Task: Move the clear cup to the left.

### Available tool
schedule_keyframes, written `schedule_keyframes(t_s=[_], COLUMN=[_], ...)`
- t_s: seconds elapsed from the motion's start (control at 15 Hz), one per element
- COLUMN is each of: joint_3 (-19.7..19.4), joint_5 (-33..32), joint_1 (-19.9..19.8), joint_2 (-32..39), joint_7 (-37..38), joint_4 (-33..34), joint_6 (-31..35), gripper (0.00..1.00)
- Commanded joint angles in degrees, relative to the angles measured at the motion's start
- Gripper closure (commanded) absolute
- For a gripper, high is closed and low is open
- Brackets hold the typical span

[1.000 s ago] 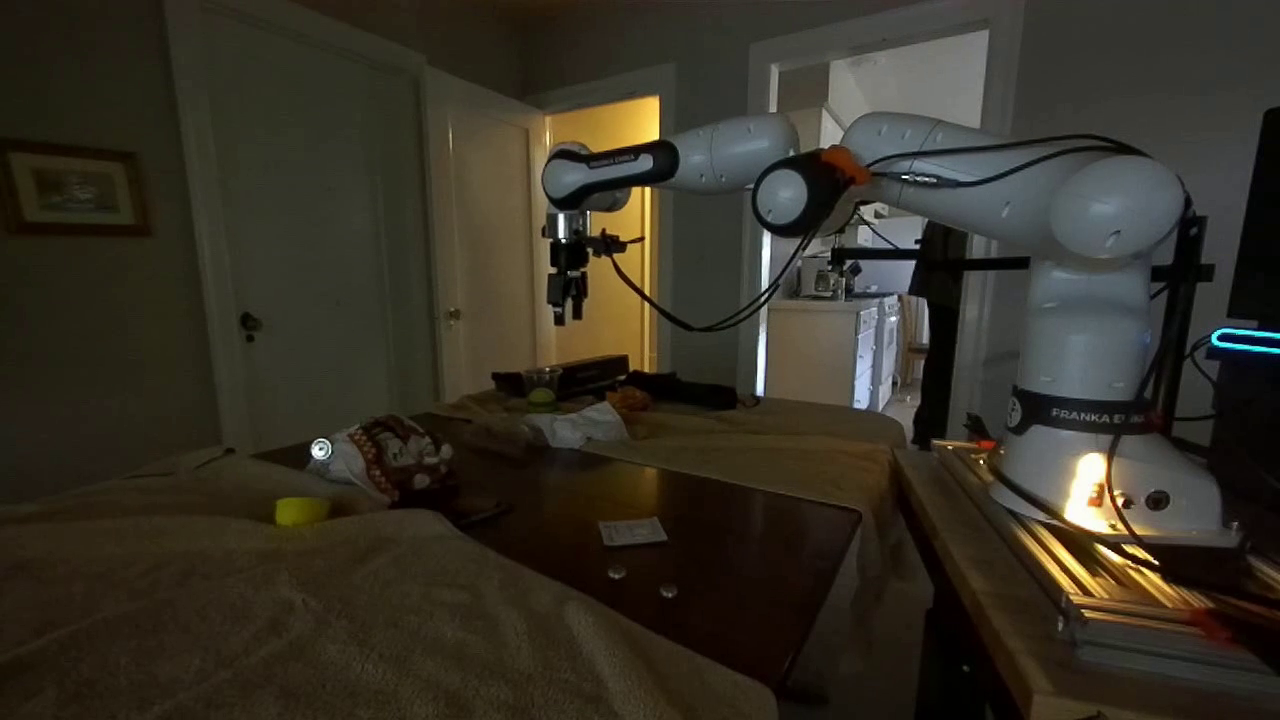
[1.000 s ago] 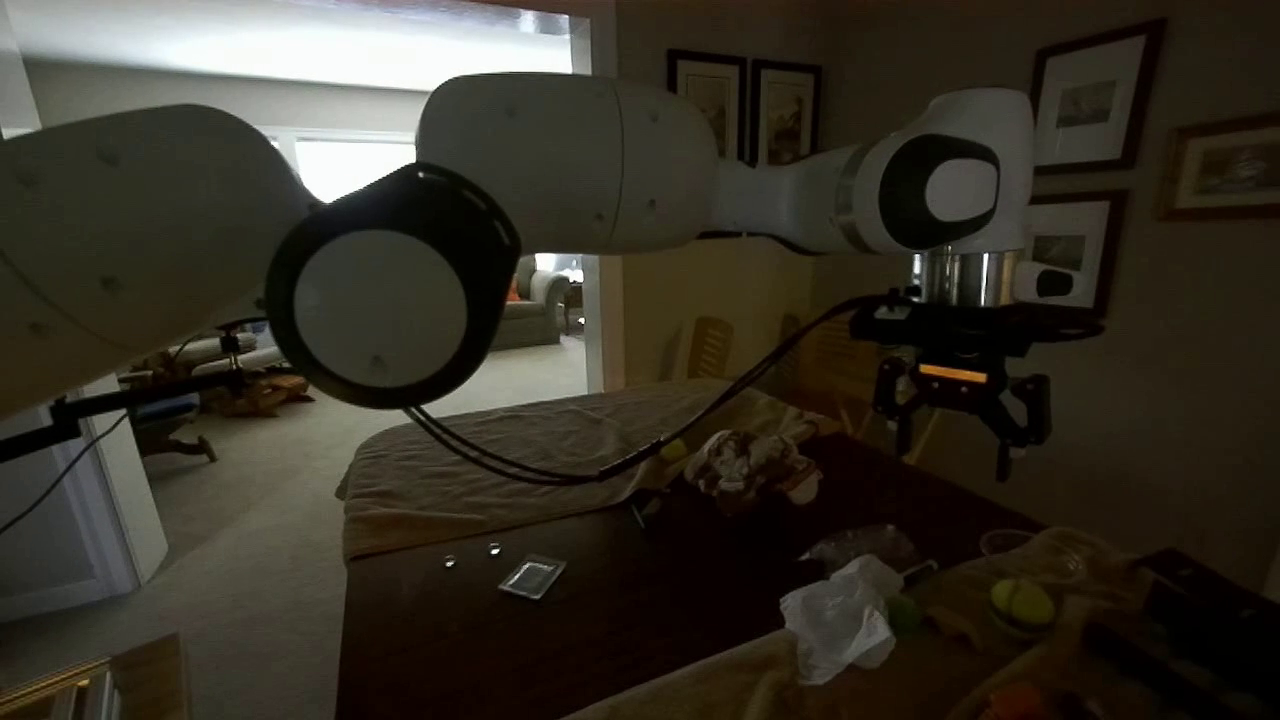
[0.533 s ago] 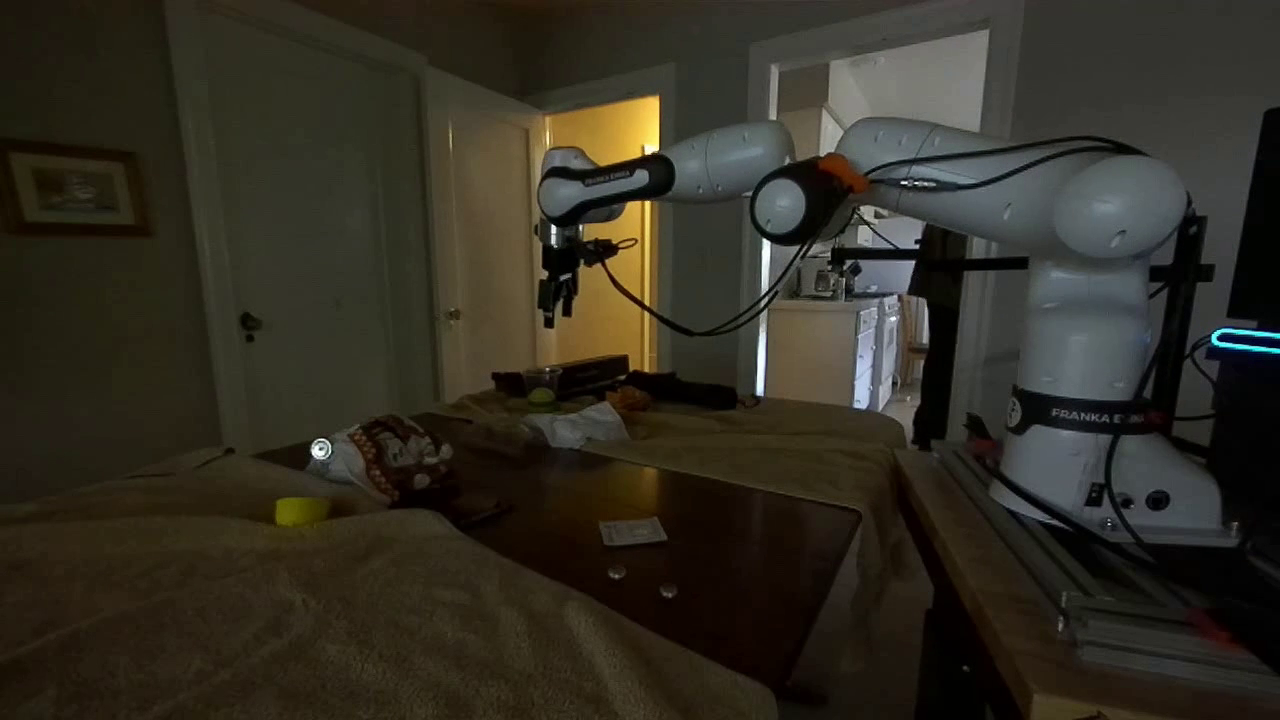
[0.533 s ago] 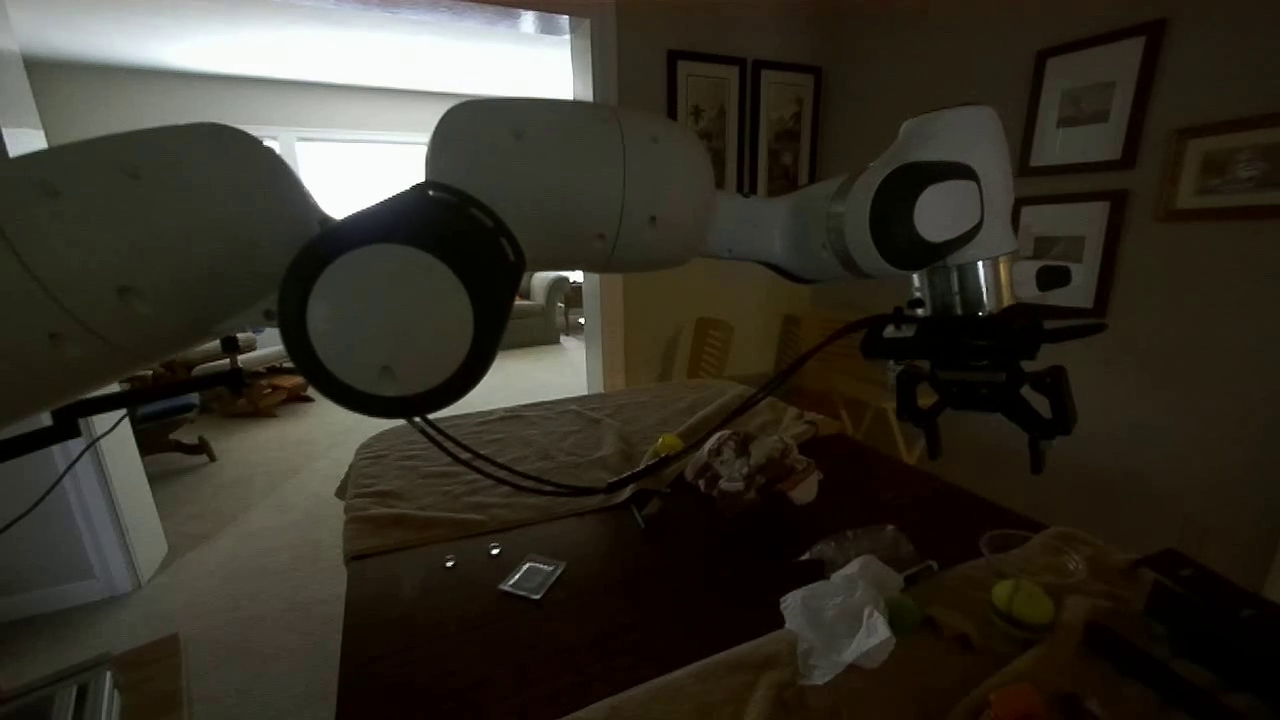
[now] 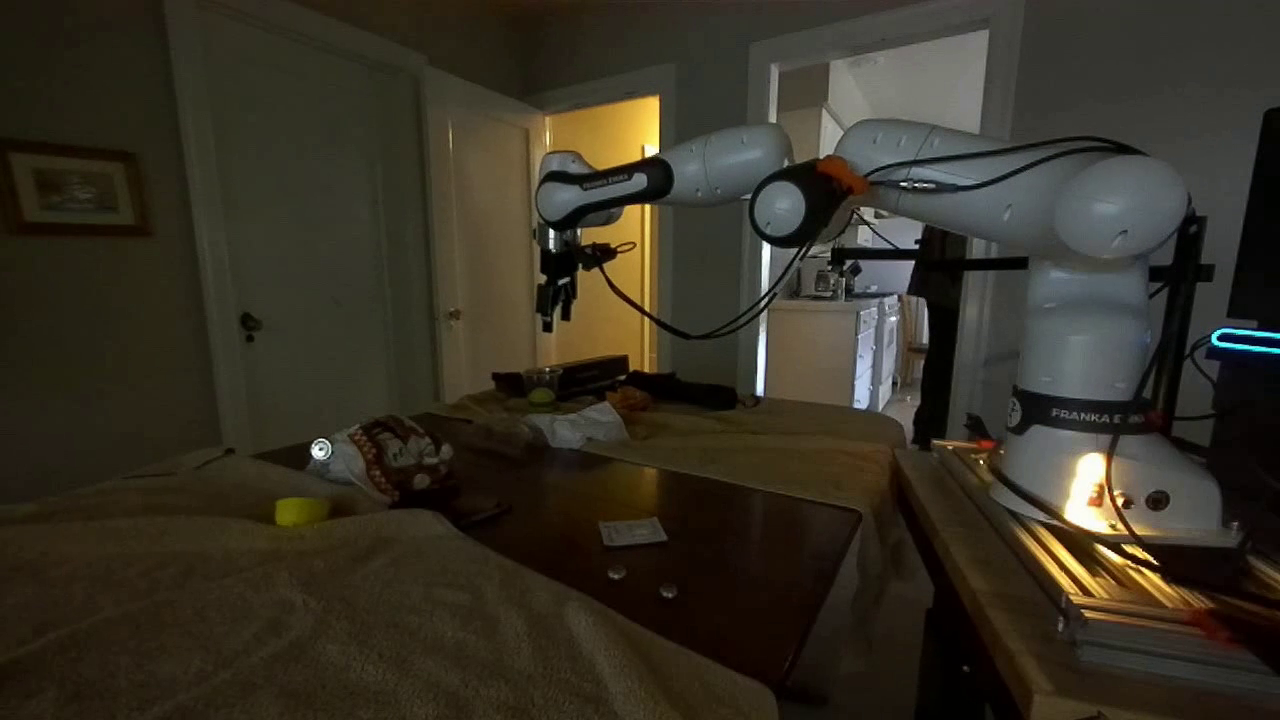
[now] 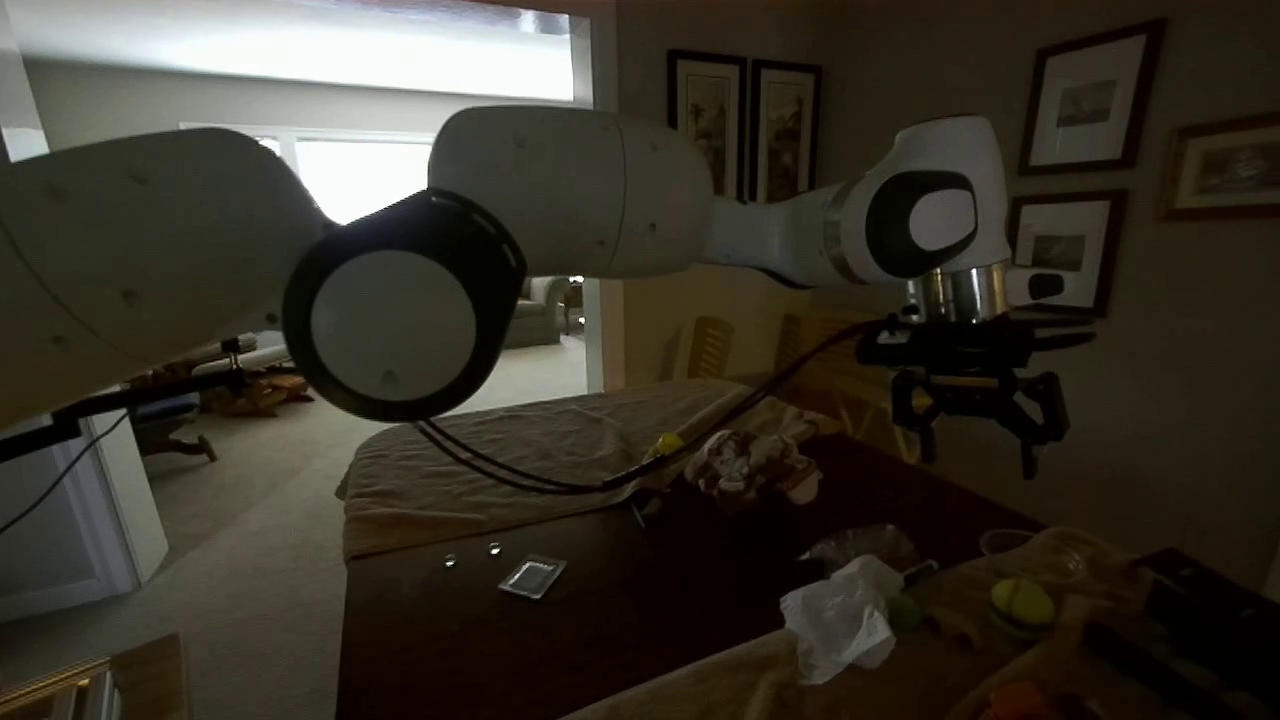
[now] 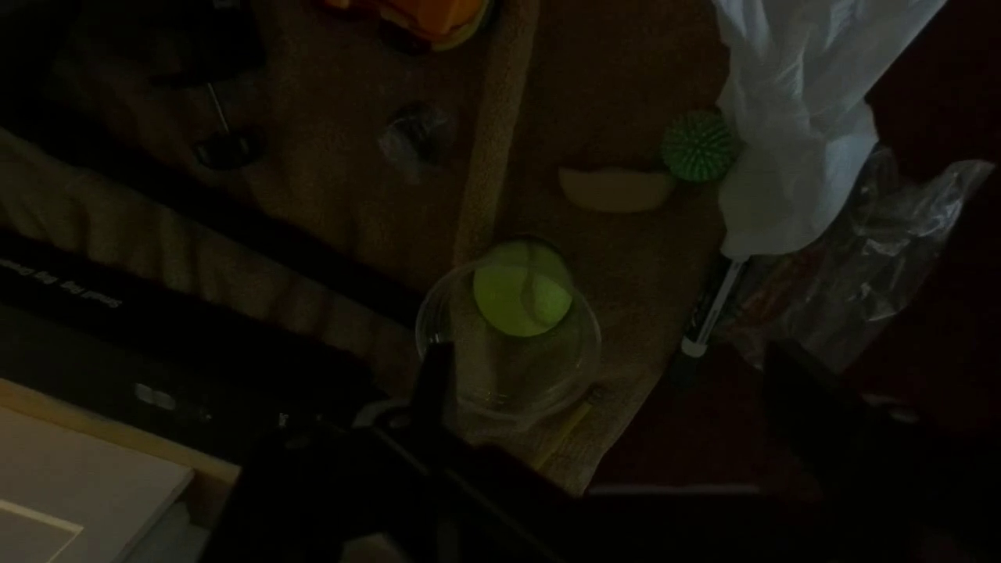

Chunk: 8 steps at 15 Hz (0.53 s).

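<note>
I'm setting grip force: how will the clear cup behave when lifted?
The clear cup looks thin and see-through, so it's probably light and may flex. Its smooth-looking surface could slip; its round outline might let it roll.

Brown cloth [image 7: 637,305]: open strip right of wrist-view centre.
Long black box [image 7: 180,332]: blocks lower left.
Yellow-green ball [image 7: 516,297]: crowds upper rim of clear round cup [image 7: 512,366].

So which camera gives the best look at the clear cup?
The wrist view: looking down, it shows the clear cup largest, most of its round rim visible, though the picture is dark and a gripper finger covers part of its edge. Both exterior views show it small and faint.
</note>
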Motion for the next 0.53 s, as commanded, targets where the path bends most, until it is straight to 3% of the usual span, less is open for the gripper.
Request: schedule_keyframes(t_s=[0.0,0.47], joint_3=[1.11,3.13], joint_5=[-0.47,-0.02], joint_1=[-0.43,-0.55], joint_2=[2.05,4.02], joint_7=[-0.48,-4.36], joint_4=[2.03,1.24], joint_6=[2.30,-0.03], gripper=[0.00,0.00])
